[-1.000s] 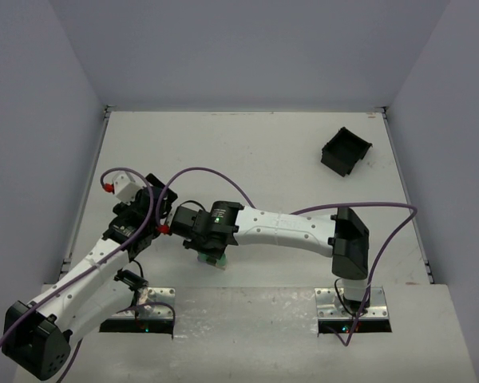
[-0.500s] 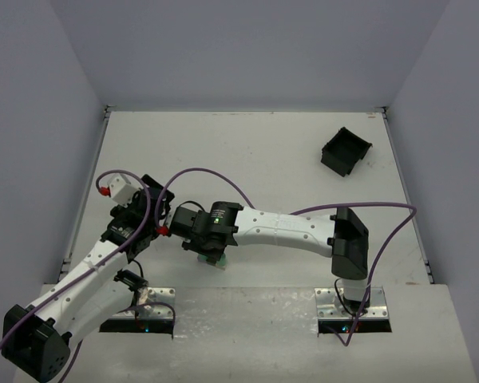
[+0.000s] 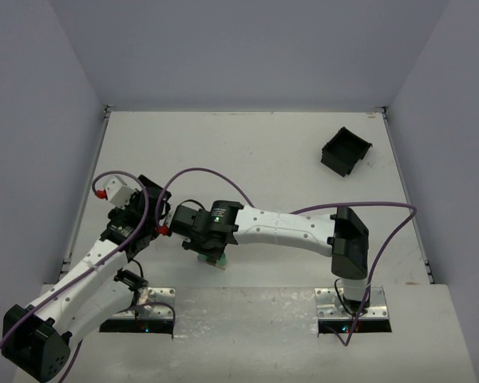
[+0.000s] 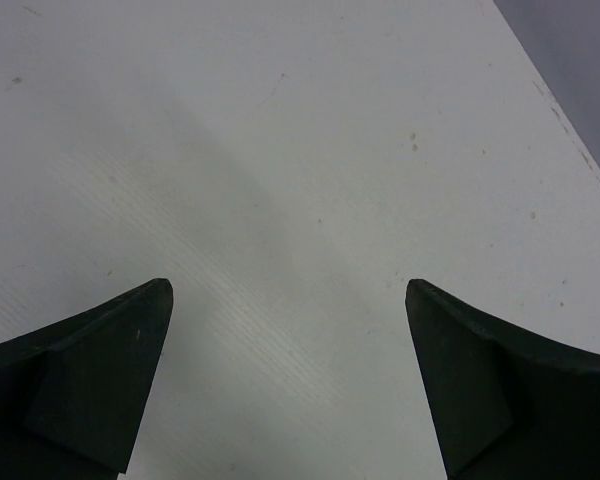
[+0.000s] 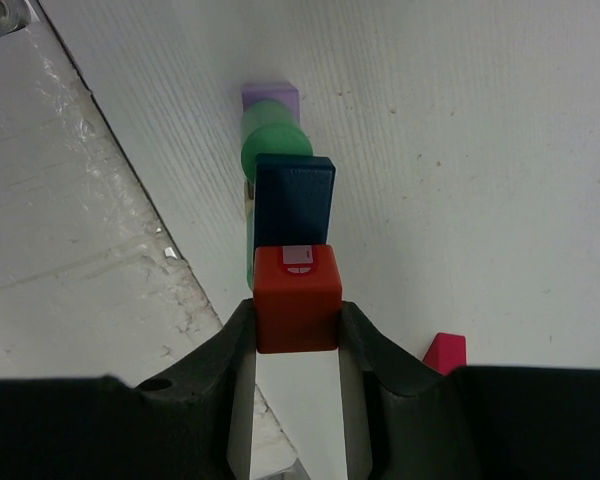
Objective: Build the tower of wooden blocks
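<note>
My right gripper (image 5: 297,312) is shut on a red cube (image 5: 297,290), one finger on each side face. Lined up directly under the cube is the tower: a dark blue block (image 5: 294,195), a green round piece (image 5: 275,142) and a purple block (image 5: 270,97) lowest. I cannot tell whether the cube touches the blue block. A magenta piece (image 5: 445,353) lies on the table beside the tower. In the top view the right gripper (image 3: 211,255) hides nearly all of the tower (image 3: 216,262), near the table's front edge. My left gripper (image 4: 288,287) is open over bare table, left of the tower.
A square black bin (image 3: 346,150) sits at the back right. The metal mounting plate (image 5: 70,250) and the table's front edge run just beside the tower. Purple cables (image 3: 199,171) loop over both arms. Walls close in the table on three sides.
The left arm's wrist has drifted a little to the left and away from the tower. The right arm and the red cube have not moved.
</note>
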`<action>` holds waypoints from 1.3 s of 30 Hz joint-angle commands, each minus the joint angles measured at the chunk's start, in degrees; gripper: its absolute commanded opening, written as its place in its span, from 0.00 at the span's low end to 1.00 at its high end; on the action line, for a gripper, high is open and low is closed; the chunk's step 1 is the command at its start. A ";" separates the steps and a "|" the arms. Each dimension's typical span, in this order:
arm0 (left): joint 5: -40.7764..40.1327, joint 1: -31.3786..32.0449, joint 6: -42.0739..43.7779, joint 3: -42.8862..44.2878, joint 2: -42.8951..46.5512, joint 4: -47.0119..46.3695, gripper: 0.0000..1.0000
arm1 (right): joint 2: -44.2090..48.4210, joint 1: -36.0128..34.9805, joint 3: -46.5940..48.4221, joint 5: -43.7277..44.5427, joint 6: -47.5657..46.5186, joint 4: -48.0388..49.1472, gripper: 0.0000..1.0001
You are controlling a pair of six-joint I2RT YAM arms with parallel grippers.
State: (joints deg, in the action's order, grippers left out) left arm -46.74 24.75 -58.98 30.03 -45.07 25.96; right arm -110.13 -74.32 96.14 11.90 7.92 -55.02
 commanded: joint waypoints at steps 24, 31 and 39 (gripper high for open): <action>-14.48 -5.36 -12.97 15.36 -9.49 14.76 1.00 | 1.91 0.67 1.49 -2.19 -1.50 12.60 0.30; -6.02 -14.96 -3.30 14.45 -11.28 5.94 1.00 | 2.54 0.67 1.82 -1.42 -1.77 12.05 0.30; 7.65 -28.66 3.52 12.66 -13.65 -0.04 1.00 | 2.28 0.67 2.34 -1.71 -1.85 9.25 0.30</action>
State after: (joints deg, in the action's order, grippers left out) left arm -48.79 2.54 -61.00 43.14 -57.42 31.20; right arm -110.02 -73.32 96.14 9.96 6.56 -45.47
